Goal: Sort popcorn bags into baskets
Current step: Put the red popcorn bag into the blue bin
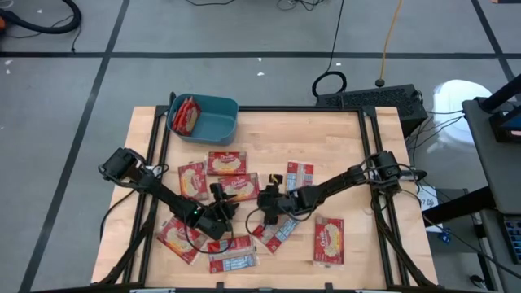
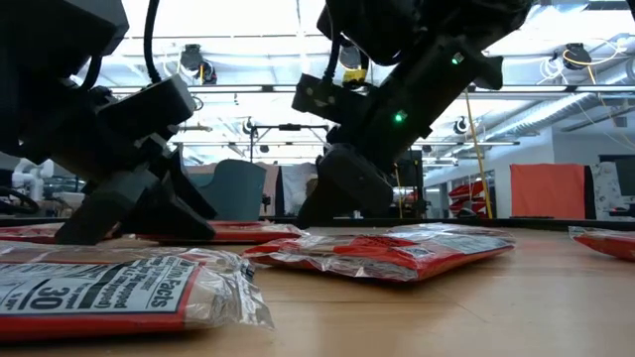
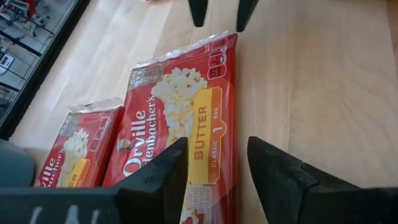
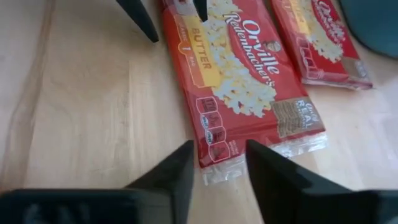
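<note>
One red popcorn bag [image 1: 238,186] lies flat on the table, picture side up, between my two grippers, which face each other across its length. My left gripper [image 3: 217,168] is open at one short end; one finger stands over the bag, the other over bare wood. My right gripper [image 4: 221,168] is open at the other end, its fingers on either side of the clear sealed edge [image 4: 233,167]. The teal basket [image 1: 213,102] stands at the far left with packets in it. Several more bags lie around the table's middle. My left gripper has one finger [image 3: 163,174] low over the bag's short end [image 3: 199,180], slanting down along the bag; I cannot tell whether it touches. Nor can I tell this for my right gripper, its fingers beside the sealed end.
A second bag [image 3: 74,149] lies parallel beside the one between my grippers. Others lie at the near left [image 1: 177,238], near middle [image 1: 232,262] and near right [image 1: 330,242]. Bare wood spreads over the table's far right. A black frame rims the table.
</note>
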`<state>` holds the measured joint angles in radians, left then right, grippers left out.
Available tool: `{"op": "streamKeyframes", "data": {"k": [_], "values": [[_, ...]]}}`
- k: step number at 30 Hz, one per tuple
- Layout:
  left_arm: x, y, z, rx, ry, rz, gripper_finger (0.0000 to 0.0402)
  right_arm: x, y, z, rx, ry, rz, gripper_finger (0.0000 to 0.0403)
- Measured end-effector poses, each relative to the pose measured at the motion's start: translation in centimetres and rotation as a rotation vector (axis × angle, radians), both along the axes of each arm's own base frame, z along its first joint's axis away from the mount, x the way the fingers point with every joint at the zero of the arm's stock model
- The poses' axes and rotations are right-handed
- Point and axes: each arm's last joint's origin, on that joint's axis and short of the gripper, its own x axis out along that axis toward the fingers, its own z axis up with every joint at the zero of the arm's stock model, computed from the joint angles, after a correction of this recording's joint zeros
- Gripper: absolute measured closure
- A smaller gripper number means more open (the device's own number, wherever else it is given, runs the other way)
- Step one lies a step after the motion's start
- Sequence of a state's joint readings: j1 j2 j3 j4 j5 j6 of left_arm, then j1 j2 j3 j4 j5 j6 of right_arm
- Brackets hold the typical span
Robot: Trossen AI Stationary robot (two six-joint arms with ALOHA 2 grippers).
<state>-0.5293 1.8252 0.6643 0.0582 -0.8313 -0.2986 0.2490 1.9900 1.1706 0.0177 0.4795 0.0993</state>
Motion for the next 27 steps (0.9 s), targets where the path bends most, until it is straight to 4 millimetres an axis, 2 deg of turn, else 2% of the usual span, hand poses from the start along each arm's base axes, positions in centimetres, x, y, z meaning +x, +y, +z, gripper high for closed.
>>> {"op": "streamKeyframes", "data": {"k": [5, 10, 14, 19, 27], "values": [[0.0, 0.0, 0.0, -0.003, -0.002, -0.002, 0.0231, 0.2, -1.0, -0.1, 0.092, 0.000, -0.038, 0.0208], [0.1, 0.0, 0.0, -0.004, -0.004, -0.005, 0.0231, 0.5, -2.0, -1.2, 0.149, 0.027, -0.054, 0.0207], [0.1, 0.1, 0.0, -0.009, -0.002, -0.005, 0.0231, 1.0, -2.4, -2.6, 0.146, 0.014, -0.078, 0.0252], [0.1, 0.1, 0.0, -0.011, -0.003, -0.007, 0.0231, 1.3, -2.2, -3.1, 0.146, -0.010, -0.068, 0.0379], [0.5, -1.6, 1.5, 0.093, -0.032, -0.076, 0.0231, 1.7, -1.9, -1.9, 0.193, -0.108, -0.062, 0.0401]]}}
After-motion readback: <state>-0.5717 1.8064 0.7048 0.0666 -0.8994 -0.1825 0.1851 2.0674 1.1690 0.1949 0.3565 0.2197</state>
